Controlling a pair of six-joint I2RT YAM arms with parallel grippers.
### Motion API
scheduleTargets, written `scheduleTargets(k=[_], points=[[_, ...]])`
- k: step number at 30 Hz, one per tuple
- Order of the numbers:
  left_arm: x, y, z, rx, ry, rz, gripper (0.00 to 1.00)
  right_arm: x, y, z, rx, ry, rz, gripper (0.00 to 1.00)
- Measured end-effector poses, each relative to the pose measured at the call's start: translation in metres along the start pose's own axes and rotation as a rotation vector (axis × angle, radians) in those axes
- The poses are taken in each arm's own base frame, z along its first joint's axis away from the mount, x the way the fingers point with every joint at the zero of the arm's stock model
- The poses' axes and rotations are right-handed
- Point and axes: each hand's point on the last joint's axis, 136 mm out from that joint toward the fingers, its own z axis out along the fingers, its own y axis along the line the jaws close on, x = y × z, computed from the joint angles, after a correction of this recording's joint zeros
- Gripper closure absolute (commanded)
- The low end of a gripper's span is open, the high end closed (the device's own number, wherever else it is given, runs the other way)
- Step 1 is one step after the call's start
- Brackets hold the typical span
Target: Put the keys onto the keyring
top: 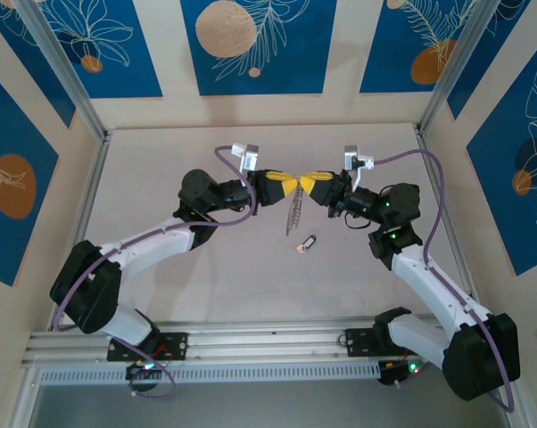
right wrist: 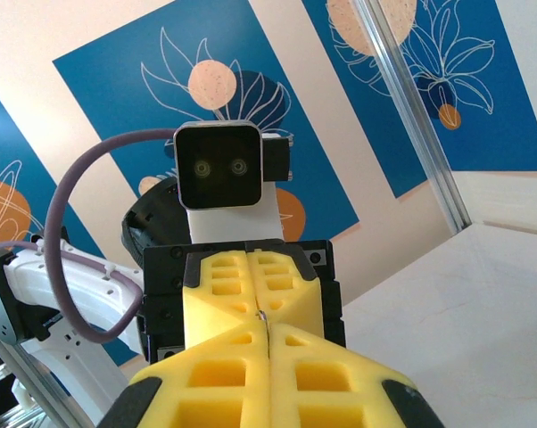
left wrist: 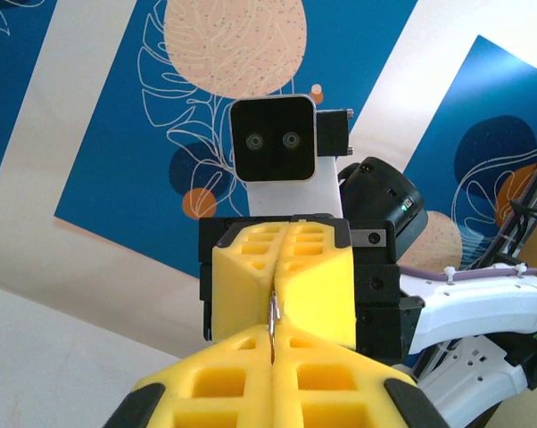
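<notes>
Since the tabletop (top: 188, 160) carries the key loose under the raised work, we plan this step from the surface upward. The left arm (top: 152, 241) and right arm (top: 438, 285) reach inward and meet above the tabletop's middle. The left claw (top: 291, 185) and right claw (top: 309, 182) stand tip to tip, each fully closed. Both appear to pinch the top of the keyring (top: 295, 212), which hangs beneath them as a thin grey loop. A sliver of its wire shows at the seam in both wrist views. The key (top: 306, 242) lies flat on the tabletop just below the loop, apart from it and untouched.

Procedure, as we judge it: one claw holds the loop while the other releases, descends and takes the key by one end. This leaves the other end free for threading. We grip firmly, since so small a piece may twist or slip.

Clearance: bare tabletop surrounds the key on all sides. The left rail (top: 81, 205), right rail (top: 451, 214) and front rail (top: 268, 343) lie well apart from it.
</notes>
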Motion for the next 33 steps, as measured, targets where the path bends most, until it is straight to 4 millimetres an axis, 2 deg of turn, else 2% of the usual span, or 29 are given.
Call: scheduleTargets(k=[6,9,10,14,15,17,21,24,27,33], points=[[0.0,0.0,0.0,0.001,-0.001,0.002,1.0,0.0,-0.001,0.0,0.003,-0.002,0.0,1.0],[0.0,0.0,0.0,-0.001,0.001,0.012,1.0,0.0,-0.002,0.0,0.011,-0.004,0.005,0.97],[0.001,0.001,0.0,-0.003,0.003,0.023,1.0,-0.001,-0.003,-0.001,0.017,-0.004,0.008,0.93],[0.006,0.002,-0.001,-0.023,0.027,0.068,1.0,-0.001,-0.005,-0.005,0.044,-0.005,0.028,0.57],[0.007,0.002,-0.001,-0.029,0.036,0.08,1.0,-0.002,-0.006,-0.006,0.053,-0.01,0.03,0.52],[0.009,0.0,-0.003,-0.042,0.056,0.116,1.0,-0.005,-0.008,-0.011,0.082,-0.021,0.029,0.47],[0.009,-0.006,-0.009,-0.071,0.093,0.19,1.0,-0.006,-0.014,-0.022,0.159,-0.027,0.055,0.44],[0.01,-0.009,-0.015,-0.098,0.122,0.244,1.0,-0.001,-0.03,-0.033,0.257,-0.025,0.114,0.43],[0.012,-0.009,-0.021,-0.14,0.15,0.285,1.0,0.014,-0.059,-0.048,0.398,-0.003,0.22,0.43],[0.024,-0.001,-0.036,-0.229,0.186,0.315,1.0,0.073,-0.114,-0.079,0.681,0.106,0.463,0.44]])
